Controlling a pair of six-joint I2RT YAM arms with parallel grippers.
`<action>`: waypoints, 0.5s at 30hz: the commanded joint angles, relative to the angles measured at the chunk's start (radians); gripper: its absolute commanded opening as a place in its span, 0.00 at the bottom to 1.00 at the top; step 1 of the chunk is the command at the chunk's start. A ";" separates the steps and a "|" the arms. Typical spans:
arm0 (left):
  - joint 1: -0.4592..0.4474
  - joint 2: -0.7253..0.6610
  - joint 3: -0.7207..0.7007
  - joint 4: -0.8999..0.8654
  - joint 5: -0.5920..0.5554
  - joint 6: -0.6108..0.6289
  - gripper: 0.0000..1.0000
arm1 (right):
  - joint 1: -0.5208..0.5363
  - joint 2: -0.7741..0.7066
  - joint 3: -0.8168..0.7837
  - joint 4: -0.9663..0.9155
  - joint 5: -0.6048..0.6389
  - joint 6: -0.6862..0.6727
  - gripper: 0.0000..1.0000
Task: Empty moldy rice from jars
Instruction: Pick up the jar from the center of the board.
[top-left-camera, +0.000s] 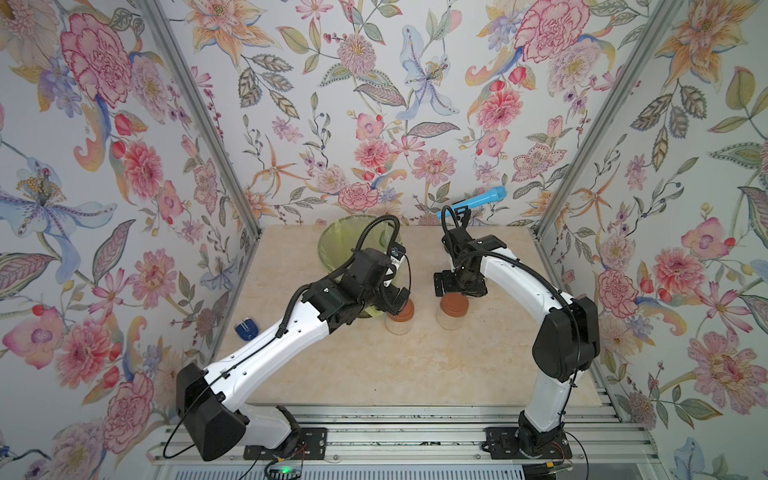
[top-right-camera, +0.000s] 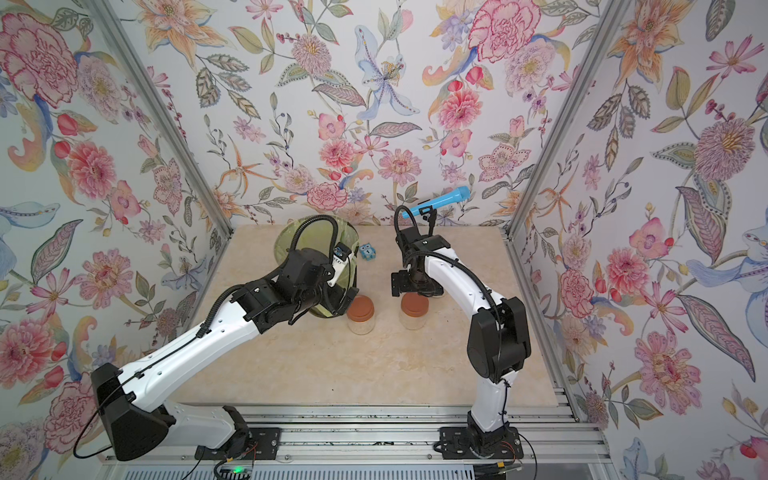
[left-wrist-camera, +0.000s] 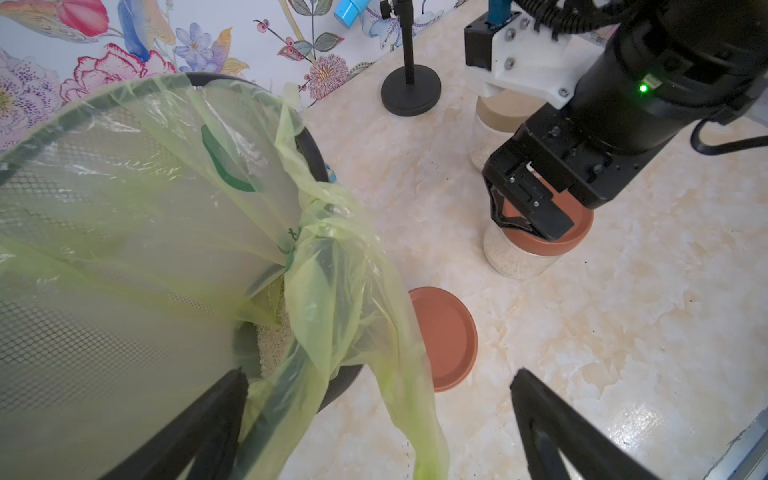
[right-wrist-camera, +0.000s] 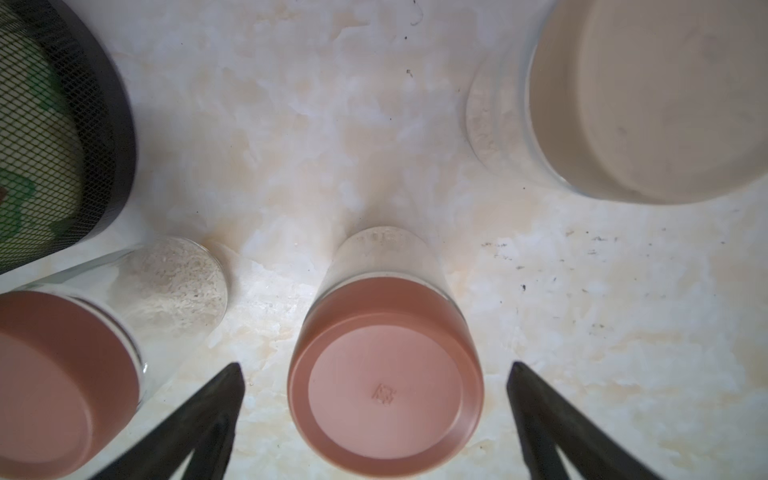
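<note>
Nearest the robot, on the side of the bin (left-wrist-camera: 311, 147) facing the arms, the left tool (left-wrist-camera: 380, 372) hung with its jaws wide and nothing between them. One finger sat over the bin's bagged wall and the other over bare worktop (top-left-camera: 374, 365). Just beside the bin, toward the right arm, stood the near jar (top-right-camera: 360, 318), reddish-brown lid on, with moldy rice (right-wrist-camera: 178, 282) pale through its clear wall. The yellow-green bag (left-wrist-camera: 332, 257) draped from the bin's rim hid part of that lid in the left wrist view.

Farther from the bin on the same side stood the middle jar (top-left-camera: 453, 309), also lidded in reddish-brown. The right tool (right-wrist-camera: 376, 365) hovered over it, spread wide, a finger on each side of the lid and apart from it. Loose pale grains (left-wrist-camera: 272, 345) lay at the bottom of the bin.

Beyond the middle jar, well apart from the bin, the beige-lidded jar (right-wrist-camera: 648, 95) stood closed. A small blue toy (top-right-camera: 366, 251) lay near the bin's far right side. A blue microphone (top-left-camera: 482, 199) stood on its stand by the back wall.
</note>
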 joint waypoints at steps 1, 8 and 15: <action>-0.018 0.042 0.031 0.007 0.065 -0.007 1.00 | 0.008 0.025 -0.010 -0.043 -0.006 0.028 1.00; -0.037 0.132 0.075 -0.008 0.065 -0.002 1.00 | 0.011 0.073 -0.033 -0.041 0.000 0.027 1.00; -0.055 0.148 0.095 0.028 0.070 0.001 1.00 | 0.019 0.087 -0.054 -0.034 0.004 0.025 1.00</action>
